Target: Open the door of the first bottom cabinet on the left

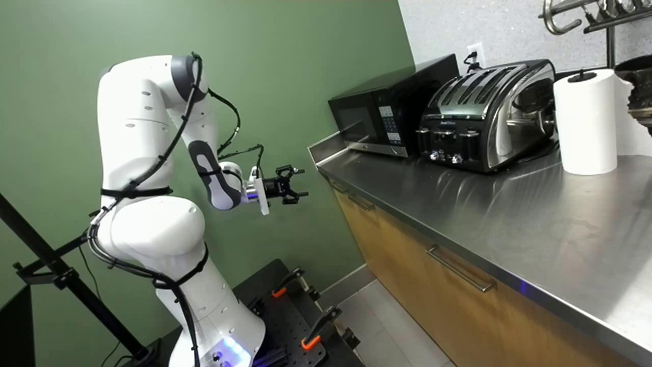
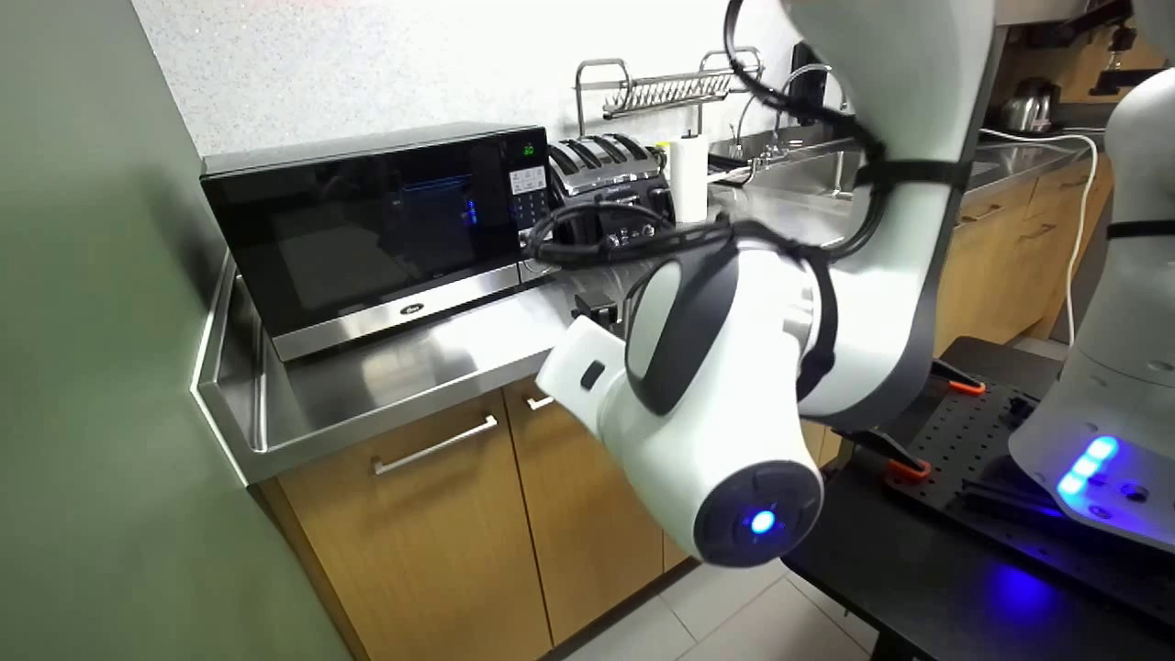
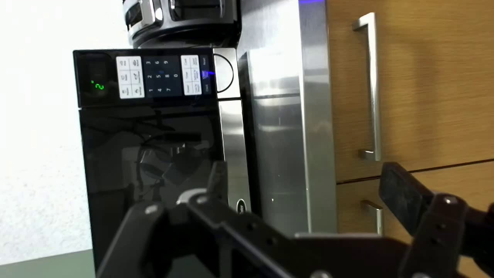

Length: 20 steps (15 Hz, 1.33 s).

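The door [image 2: 427, 542] is the wood-grain end panel beside the green wall, shut flush on the cabinet [image 2: 302, 551], whose inside is hidden. Its bar handle [image 2: 435, 446] runs along the door's top edge. In the wrist view, turned sideways, the door [image 3: 353, 208] is at lower right with part of its handle [image 3: 379, 222] showing; my gripper hides the rest. My gripper [image 1: 302, 182] is open and empty, in the air in front of the counter's corner end, touching nothing. In the wrist view its fingers [image 3: 305, 175] stand wide apart. My wrist mostly hides it in an exterior view.
A steel counter [image 1: 433, 199] overhangs the doors and bears a black microwave [image 2: 367, 229], a toaster [image 1: 489, 114] and a paper towel roll [image 1: 586, 122]. The adjoining wood panel [image 3: 436, 96] has its own handle [image 3: 373, 85]. A green wall [image 2: 110, 367] borders the cabinet's end.
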Motion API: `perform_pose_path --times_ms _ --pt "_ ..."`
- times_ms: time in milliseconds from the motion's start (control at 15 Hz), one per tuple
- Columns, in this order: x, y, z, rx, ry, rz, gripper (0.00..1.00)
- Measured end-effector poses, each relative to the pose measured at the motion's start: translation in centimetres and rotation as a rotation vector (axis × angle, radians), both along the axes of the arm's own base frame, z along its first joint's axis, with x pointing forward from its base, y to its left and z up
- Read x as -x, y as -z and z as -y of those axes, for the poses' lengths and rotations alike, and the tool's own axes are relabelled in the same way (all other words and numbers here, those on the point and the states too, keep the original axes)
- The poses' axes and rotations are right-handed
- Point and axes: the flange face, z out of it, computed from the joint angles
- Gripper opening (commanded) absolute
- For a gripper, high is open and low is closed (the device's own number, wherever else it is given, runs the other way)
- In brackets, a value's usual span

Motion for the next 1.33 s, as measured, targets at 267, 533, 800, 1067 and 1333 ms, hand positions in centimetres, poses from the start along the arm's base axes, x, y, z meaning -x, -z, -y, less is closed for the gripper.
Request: perform_pose_path --times_ms 267,533,800,1067,1333 --pt "-2.2 7.1 -1.6 0.088 -0.019 0.057 1.0" --pt "-3.0 11.9 -2.8 0.137 -0.017 0.012 1.0" --pt "-3.3 12.0 -3.3 0.133 -0.013 0.013 1.0" --pt "-4.0 12.7 -3.6 0.149 0.009 0.047 1.0" --pt "-5.3 14.7 -4.9 0.19 0.058 0.151 1.0"
